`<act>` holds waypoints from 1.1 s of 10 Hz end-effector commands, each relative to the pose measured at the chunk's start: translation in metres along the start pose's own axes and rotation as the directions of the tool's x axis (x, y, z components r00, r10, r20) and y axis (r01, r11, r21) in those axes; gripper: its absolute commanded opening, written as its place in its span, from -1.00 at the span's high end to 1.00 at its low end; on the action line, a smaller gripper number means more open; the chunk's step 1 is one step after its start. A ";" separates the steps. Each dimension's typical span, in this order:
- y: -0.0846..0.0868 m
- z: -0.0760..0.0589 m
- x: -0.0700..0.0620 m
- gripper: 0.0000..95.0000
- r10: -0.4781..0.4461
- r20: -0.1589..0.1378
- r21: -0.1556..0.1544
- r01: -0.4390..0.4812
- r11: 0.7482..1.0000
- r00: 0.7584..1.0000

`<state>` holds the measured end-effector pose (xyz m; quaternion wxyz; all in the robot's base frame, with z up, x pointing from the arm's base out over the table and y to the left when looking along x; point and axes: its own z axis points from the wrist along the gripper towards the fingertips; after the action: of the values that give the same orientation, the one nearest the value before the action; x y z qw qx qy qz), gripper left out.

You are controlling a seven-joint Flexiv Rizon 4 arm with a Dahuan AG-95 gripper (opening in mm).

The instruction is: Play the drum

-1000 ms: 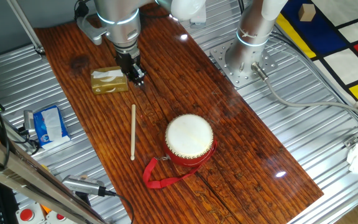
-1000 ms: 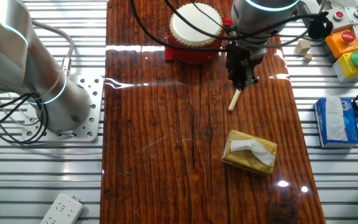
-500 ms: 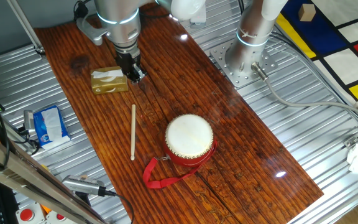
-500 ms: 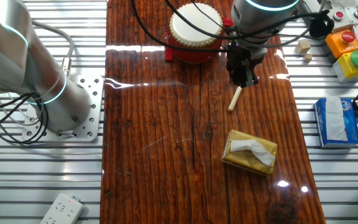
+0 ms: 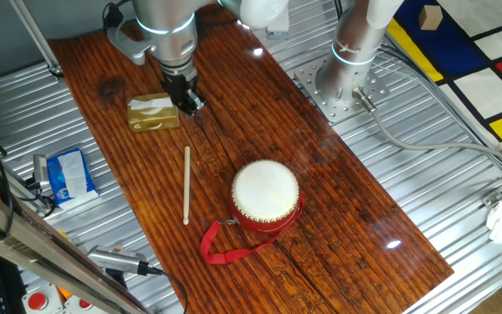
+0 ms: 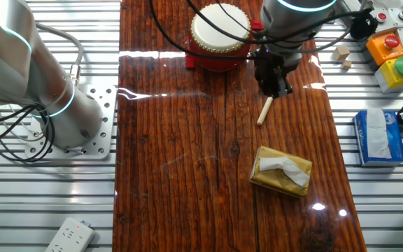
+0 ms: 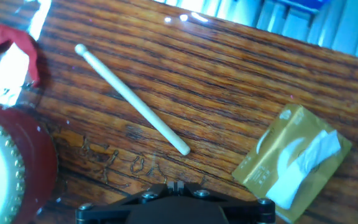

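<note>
Right, gripper (image 5: 192, 107) empty, jaw gap unclear, w/ tissue pack (image 5: 152, 113) beside, stick (image 5: 186, 184) btwn it & drum (image 5: 266, 194).

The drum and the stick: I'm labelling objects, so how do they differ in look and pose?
The drum is round and squat, red-bodied with a cream skin facing up; the stick is thin, straight and pale wood, lying flat. The drum trails a red ribbon; the stick has nothing attached. Both rest on the wooden table, untouched.

Two high fixed views from opposite table (image 5: 321, 218) ends; close downward hand view.
</note>
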<state>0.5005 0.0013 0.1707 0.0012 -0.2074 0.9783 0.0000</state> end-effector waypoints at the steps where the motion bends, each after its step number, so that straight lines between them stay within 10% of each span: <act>1: 0.002 0.002 -0.005 1.00 -0.484 -0.075 0.094 0.489 0.867 0.872; 3: 0.002 0.002 -0.005 1.00 -0.533 -0.090 0.066 0.539 0.840 0.841; 5: 0.003 0.006 -0.007 0.20 -0.562 -0.083 0.056 0.567 0.822 0.823; 11: 0.012 0.043 -0.017 0.20 -0.549 -0.058 0.050 0.552 0.832 0.834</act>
<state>0.5107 0.0193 0.1256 -0.0130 -0.4955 0.8678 -0.0357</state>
